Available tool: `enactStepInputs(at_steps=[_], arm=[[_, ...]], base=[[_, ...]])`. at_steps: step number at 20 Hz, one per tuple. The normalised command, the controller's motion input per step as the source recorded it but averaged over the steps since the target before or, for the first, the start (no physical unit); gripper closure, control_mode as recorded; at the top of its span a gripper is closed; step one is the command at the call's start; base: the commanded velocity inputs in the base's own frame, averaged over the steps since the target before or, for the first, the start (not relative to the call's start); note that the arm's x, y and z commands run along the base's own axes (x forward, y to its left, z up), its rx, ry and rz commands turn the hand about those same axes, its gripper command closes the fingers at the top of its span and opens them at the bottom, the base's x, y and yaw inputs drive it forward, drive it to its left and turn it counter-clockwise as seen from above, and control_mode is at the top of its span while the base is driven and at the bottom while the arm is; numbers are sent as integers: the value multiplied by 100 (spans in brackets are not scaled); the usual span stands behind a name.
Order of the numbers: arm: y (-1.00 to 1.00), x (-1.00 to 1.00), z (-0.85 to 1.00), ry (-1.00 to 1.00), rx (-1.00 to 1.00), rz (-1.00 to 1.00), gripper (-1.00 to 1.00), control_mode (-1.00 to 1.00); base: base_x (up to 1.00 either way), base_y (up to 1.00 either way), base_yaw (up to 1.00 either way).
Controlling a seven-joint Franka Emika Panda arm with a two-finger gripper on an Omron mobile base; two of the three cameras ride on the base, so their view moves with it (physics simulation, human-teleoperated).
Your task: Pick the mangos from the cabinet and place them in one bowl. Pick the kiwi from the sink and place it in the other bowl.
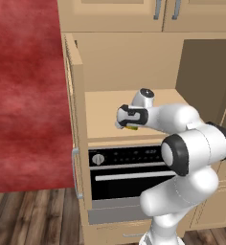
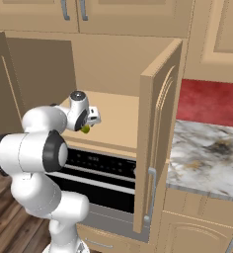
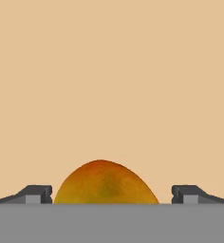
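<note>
A yellow-orange mango (image 3: pixel 106 184) lies on the tan shelf (image 3: pixel 109 71) of the open cabinet (image 1: pixel 105 107). My gripper (image 3: pixel 112 193) is open and straddles it, with one dark finger (image 3: pixel 38 193) on each side and a gap to the fruit on both. From the base views the hand points down onto the shelf's front part, and only a sliver of the mango (image 1: pixel 130 127) (image 2: pixel 85 129) peeks out beneath the gripper (image 1: pixel 127 124) (image 2: pixel 87 124). The bowls, the kiwi and the sink are out of view.
The cabinet doors (image 2: pixel 155 148) (image 1: pixel 73 95) stand swung open on both sides of the shelf. A black built-in oven (image 1: pixel 127 174) sits right below it. A marble counter (image 2: pixel 207 153) lies to the right, and closed upper cabinets (image 2: pixel 89 12) hang above.
</note>
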Motion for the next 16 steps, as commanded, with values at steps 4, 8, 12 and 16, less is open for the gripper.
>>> enactStepInputs(at_steps=[4,8,12,16], arm=[[0,3,-10,0,0,0,-100,-100],[0,0,-6,0,0,0,100,-100],[0,0,-2,0,0,0,100,-100],[0,-3,1,-2,0,-1,100,-100]], base=[[0,0,0],[0,0,0],[0,0,0],[0,0,0]])
